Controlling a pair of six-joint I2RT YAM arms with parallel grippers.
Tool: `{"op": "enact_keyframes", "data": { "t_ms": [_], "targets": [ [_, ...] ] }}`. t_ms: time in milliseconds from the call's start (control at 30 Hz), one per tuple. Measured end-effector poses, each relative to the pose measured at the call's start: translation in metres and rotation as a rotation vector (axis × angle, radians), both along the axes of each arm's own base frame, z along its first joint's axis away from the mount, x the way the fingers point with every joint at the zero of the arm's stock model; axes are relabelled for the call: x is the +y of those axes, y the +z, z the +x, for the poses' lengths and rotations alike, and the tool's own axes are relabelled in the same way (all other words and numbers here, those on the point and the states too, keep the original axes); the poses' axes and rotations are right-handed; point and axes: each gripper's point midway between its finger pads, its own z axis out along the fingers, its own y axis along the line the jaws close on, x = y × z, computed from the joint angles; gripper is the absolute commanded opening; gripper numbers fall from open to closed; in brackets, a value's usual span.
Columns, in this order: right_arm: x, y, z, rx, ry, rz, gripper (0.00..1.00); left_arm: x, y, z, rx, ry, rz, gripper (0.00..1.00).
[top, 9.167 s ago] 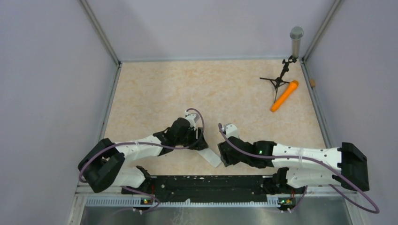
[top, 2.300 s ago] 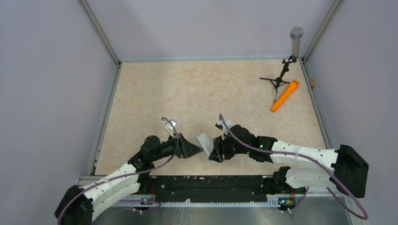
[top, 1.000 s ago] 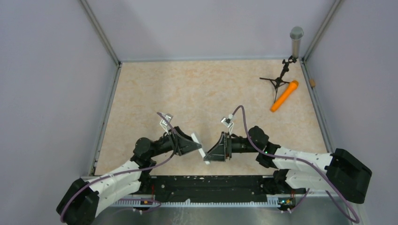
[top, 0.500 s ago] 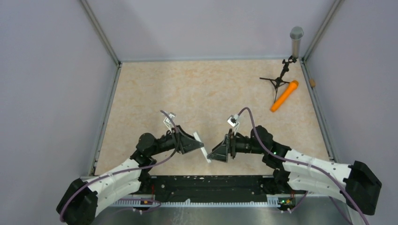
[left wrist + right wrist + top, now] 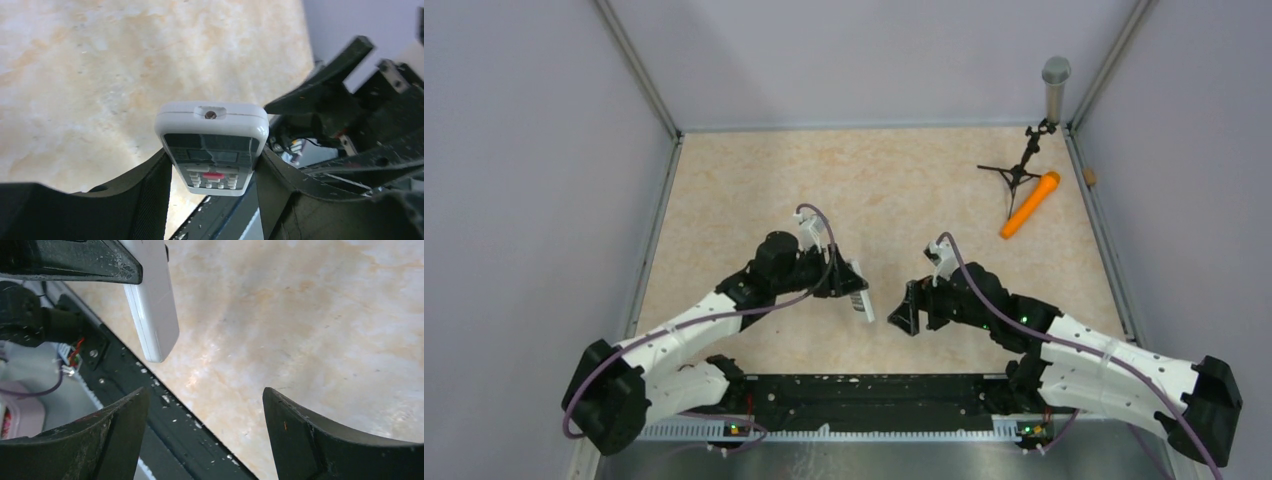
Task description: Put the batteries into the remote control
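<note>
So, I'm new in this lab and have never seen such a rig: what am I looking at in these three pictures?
Two robot arms are bolted at the near edge of a table. One picture looks down from above; the other two come from a camera on each wrist. The left hand is shut on a white remote, held above the table, its buttons facing the left wrist camera. The right hand is open and empty, just beside it. At the far right of the table lie an orange microphone and a small black stand. No batteries show in any picture.
</note>
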Motion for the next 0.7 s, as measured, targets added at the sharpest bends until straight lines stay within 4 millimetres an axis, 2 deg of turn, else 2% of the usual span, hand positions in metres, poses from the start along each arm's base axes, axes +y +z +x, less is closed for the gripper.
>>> {"op": "enact_keyframes", "data": {
  "t_ms": [233,500,633,700],
  "targets": [
    [-0.031,-0.019,0.019,-0.024,-0.150,-0.157,0.81,0.000,-0.041,0.023,0.144,0.056,0.225,0.03],
    [-0.057,-0.041,0.031,-0.029,-0.259,-0.304,0.82,-0.016,-0.083,0.025,0.254,0.041,0.371,0.23],
    [-0.061,-0.041,0.034,-0.038,-0.289,-0.320,0.82,-0.018,-0.108,0.020,0.313,0.038,0.420,0.34],
    [-0.062,-0.041,0.035,-0.039,-0.292,-0.321,0.82,-0.020,-0.116,0.020,0.334,0.044,0.427,0.46]
  ]
}}
